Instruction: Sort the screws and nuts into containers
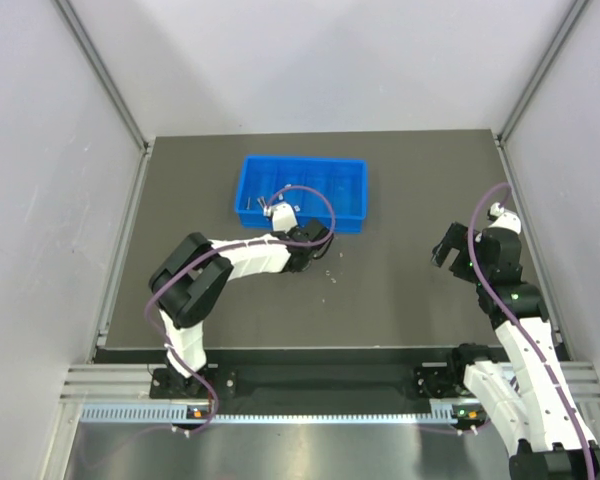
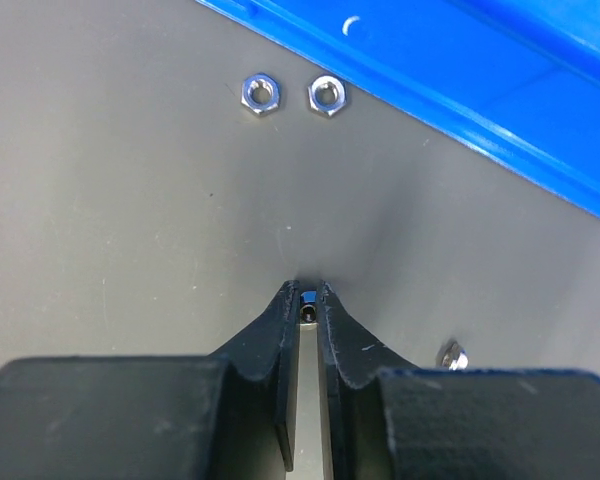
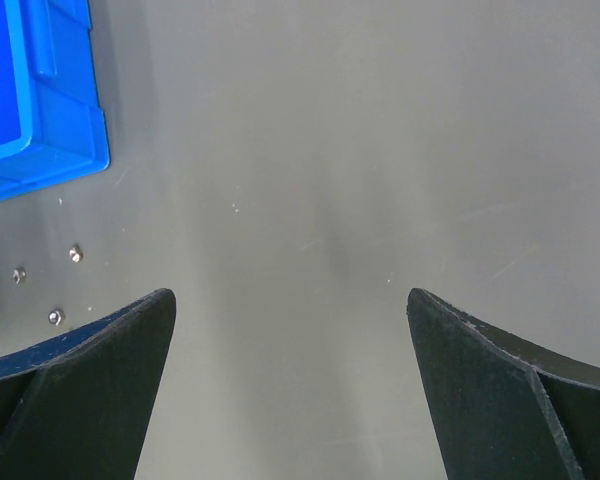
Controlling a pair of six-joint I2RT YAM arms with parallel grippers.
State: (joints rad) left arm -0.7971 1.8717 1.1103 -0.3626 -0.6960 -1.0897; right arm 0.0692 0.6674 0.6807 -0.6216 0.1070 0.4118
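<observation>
My left gripper point(image 2: 307, 292) is down on the dark table just in front of the blue tray of containers point(image 2: 460, 110), shut on a tiny silvery nut point(image 2: 307, 306) pinched between its fingertips. Two more nuts point(image 2: 260, 94) point(image 2: 326, 94) lie side by side beyond it near the tray wall, and another nut point(image 2: 452, 355) lies to the right of the fingers. From above, the tray point(image 1: 300, 160) holds a few thin grey pieces, seemingly screws point(image 1: 264, 199), in a left section. My right gripper point(image 3: 290, 300) hangs wide open over bare table at the right, holding nothing.
In the right wrist view, three loose nuts point(image 3: 75, 253) lie on the table below the tray's corner point(image 3: 90, 150). Metal rails and white walls border the table on both sides. The left arm's cable point(image 1: 315, 205) arcs over the tray's front edge.
</observation>
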